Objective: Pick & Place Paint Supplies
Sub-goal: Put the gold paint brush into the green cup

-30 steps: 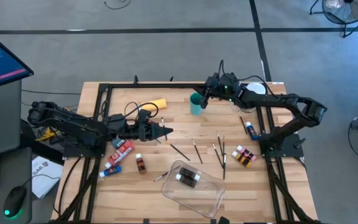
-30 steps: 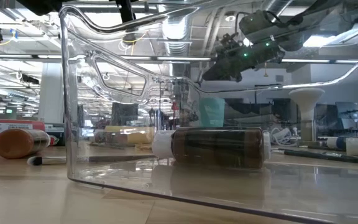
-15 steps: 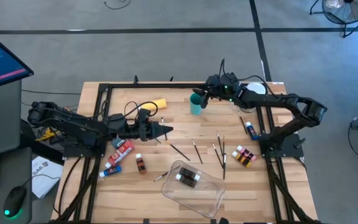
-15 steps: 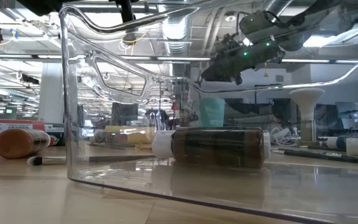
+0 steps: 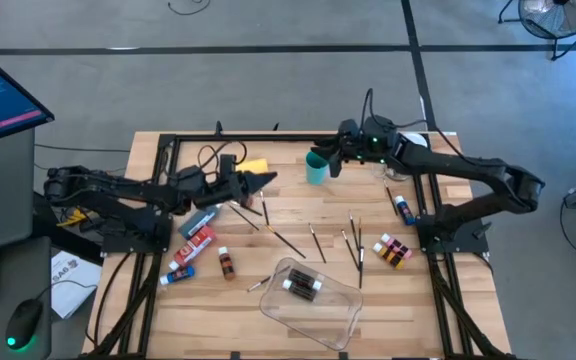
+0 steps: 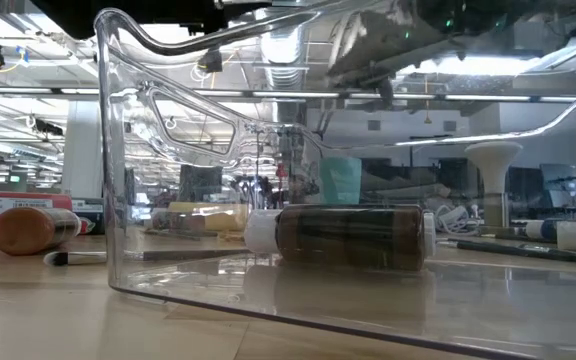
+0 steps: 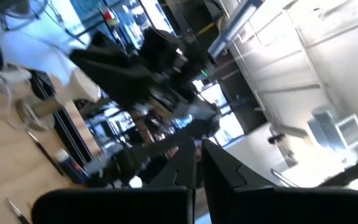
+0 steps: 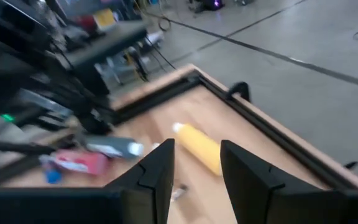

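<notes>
"So, where was the right gripper [image 5: 331, 163]?"

"It hung just beside the teal cup [image 5: 315, 167], at the far side of the table [image 5: 268, 240]. Its fingers [image 8: 156, 171] stood a little apart, with nothing between them."

"And the left gripper [image 5: 268, 179]?"

"Pressed together and empty, near the yellow bottle [image 5: 251, 166]. Loose brushes [image 5: 288, 243] lay in the middle, tubes [image 5: 196, 243] on the left, and two small bottles were inside the clear tray [image 5: 340, 305]."

"How should the next pick go?"

"I think it should come down straight over one brush and pinch it in the middle, so it does not tip."

"Anything hard to see?"

"Yes, though I could tell that no brush stood in the cup. The low view showed the arms only blurred through the tray wall."
</notes>
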Action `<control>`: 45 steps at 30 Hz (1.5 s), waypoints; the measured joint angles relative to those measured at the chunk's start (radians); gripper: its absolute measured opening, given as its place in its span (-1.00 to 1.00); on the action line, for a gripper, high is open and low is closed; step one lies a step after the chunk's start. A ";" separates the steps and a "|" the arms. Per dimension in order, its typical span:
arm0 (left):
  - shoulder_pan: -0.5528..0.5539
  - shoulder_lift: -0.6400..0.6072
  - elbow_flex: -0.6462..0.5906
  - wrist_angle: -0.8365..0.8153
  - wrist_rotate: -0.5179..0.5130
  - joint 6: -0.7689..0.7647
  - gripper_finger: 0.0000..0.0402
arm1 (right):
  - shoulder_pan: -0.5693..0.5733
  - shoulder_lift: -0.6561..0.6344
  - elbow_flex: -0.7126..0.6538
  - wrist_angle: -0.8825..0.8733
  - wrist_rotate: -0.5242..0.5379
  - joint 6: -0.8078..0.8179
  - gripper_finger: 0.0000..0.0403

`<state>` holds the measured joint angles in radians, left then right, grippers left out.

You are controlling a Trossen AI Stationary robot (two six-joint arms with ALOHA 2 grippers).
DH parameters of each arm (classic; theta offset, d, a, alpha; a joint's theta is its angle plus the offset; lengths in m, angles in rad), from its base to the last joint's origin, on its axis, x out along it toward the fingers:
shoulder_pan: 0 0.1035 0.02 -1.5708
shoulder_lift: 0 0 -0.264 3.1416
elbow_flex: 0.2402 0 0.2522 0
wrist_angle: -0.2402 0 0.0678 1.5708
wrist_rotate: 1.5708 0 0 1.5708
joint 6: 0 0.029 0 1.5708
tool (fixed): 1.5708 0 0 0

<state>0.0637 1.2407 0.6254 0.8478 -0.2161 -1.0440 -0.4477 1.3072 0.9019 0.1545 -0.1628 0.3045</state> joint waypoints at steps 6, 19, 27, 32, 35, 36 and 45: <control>0.058 0.000 0.000 0.001 -0.001 -0.036 -1.00 | 0.045 -0.054 0.024 0.006 0.000 0.200 -0.39; 0.150 0.000 0.000 0.001 0.276 0.006 -1.00 | 0.145 -0.066 0.102 0.070 0.003 0.513 -0.40; 0.173 0.000 0.000 0.002 0.344 0.016 -1.00 | 0.221 -0.066 0.155 0.070 0.002 0.630 -0.40; 0.173 0.000 0.000 0.005 0.392 0.016 -1.00 | 0.255 -0.061 0.196 0.072 0.002 0.630 -0.41; 0.173 0.000 0.000 0.007 0.393 0.016 -1.00 | 0.274 -0.058 0.220 0.069 0.002 0.606 -0.41; 0.173 -0.003 0.000 0.007 0.395 0.016 -1.00 | 0.279 -0.058 0.227 0.072 0.003 0.596 -0.41; 0.173 -0.011 0.000 0.017 0.433 0.016 -1.00 | 0.286 -0.058 0.238 0.072 0.005 0.586 -0.41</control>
<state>0.2363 1.2301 0.6254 0.8651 0.2169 -1.0283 -0.1621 1.2491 1.1397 0.2262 -0.1581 0.8909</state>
